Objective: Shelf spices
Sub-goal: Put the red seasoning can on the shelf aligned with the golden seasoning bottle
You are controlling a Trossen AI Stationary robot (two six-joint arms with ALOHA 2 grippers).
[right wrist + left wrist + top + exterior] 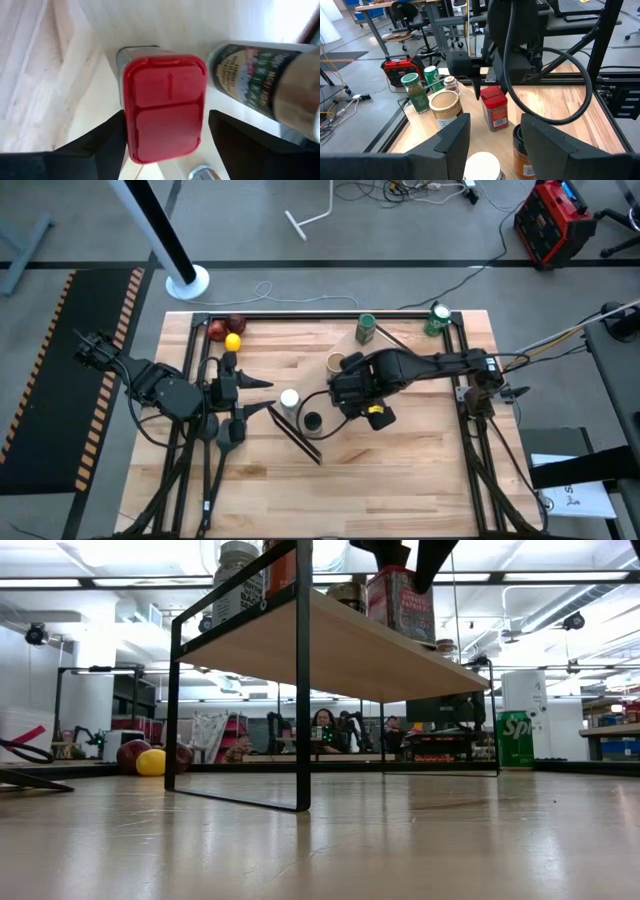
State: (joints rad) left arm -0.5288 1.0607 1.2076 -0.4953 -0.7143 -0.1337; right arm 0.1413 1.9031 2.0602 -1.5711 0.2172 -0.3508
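Red is the square top of the spice tin that stands upright on the light-wood shelf, near the middle of the table. The right gripper is just above it, one finger on each side of the tin, and a gap shows between each finger and the tin, so the fingers are open and do not hold it. Around it on the shelf stand the jar with the tan top, the jar with the green top, the jar with the small silvery top, the jar with the black top and the jar with the white top.

The tin stands just beside a jar with a printed label, and the shelf is level. If the right gripper lifts away at an angle, a finger could catch the red top and tip the tin into this neighbour.

The left gripper waits near the left edge of the table, its fingers parted and holding nothing.

A green can near the far right corner of the table shows white letters beginning with "Sp". The label of the neighbour jar has white writing, but I cannot read it with certainty.
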